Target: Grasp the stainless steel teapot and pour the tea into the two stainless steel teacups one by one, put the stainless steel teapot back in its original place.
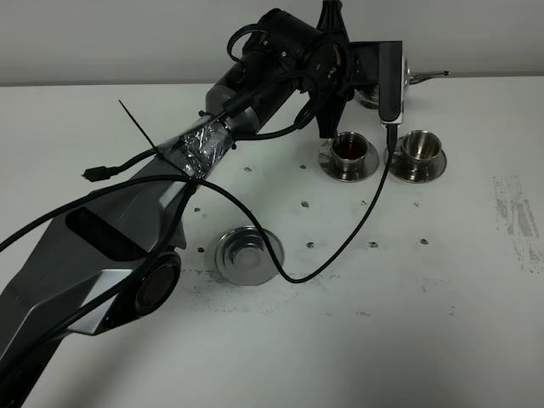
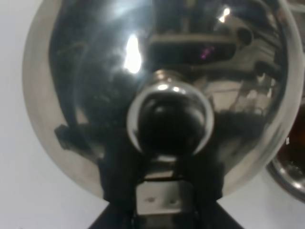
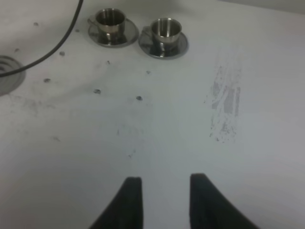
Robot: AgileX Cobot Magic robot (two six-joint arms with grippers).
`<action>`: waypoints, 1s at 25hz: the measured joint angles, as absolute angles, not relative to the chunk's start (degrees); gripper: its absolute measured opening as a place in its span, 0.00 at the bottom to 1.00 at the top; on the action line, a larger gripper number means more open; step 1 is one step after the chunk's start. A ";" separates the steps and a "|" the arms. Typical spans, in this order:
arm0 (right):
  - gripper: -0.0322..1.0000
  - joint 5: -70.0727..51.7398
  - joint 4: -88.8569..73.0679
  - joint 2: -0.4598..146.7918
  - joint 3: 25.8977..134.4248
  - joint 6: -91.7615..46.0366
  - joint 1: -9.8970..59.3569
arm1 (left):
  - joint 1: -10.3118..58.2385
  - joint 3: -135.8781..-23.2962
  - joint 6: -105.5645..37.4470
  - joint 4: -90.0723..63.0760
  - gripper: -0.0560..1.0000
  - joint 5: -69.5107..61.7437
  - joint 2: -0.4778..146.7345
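The stainless steel teapot [image 1: 427, 76] is at the back of the table behind the cups, mostly hidden by the left arm, with its thin spout pointing right. In the left wrist view its domed lid and knob [image 2: 169, 119] fill the frame. My left gripper [image 2: 164, 200] is shut on its handle. Two stainless steel teacups stand on small saucers. The left cup [image 1: 348, 151] holds dark reddish tea [image 1: 348, 149], and I cannot tell what is in the right cup [image 1: 421, 146]. The wide round saucer [image 1: 246, 255] lies bare. My right gripper [image 3: 164, 191] hovers over bare table, its jaws apart and holding nothing.
The left arm [image 1: 127, 229] and its black cable [image 1: 357, 225] stretch from the front left across the table towards the cups. A scuffed grey patch [image 1: 514, 217] marks the table at the right. Small dark specks dot the white surface.
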State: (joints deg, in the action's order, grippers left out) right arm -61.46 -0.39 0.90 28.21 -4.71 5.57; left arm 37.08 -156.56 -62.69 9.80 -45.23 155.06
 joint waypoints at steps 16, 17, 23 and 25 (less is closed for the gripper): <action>0.25 -61.46 -0.39 0.90 28.21 -4.71 5.57 | 37.08 -156.56 -69.25 10.97 0.22 -43.72 156.72; 0.25 -61.46 -0.39 0.90 28.21 -4.71 5.57 | 37.08 -156.56 -69.76 10.97 0.22 -43.72 156.72; 0.25 -61.46 -0.39 0.90 28.21 -4.71 5.57 | 37.08 -156.56 -73.13 11.07 0.22 -43.72 156.72; 0.25 -61.46 -0.39 0.90 28.21 -4.71 5.57 | 37.08 -156.56 -73.73 11.07 0.22 -43.72 156.72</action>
State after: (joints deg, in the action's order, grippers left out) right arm -61.46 -0.39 0.90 28.21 -4.71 5.57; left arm 37.08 -156.56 -73.73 11.07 -43.72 156.72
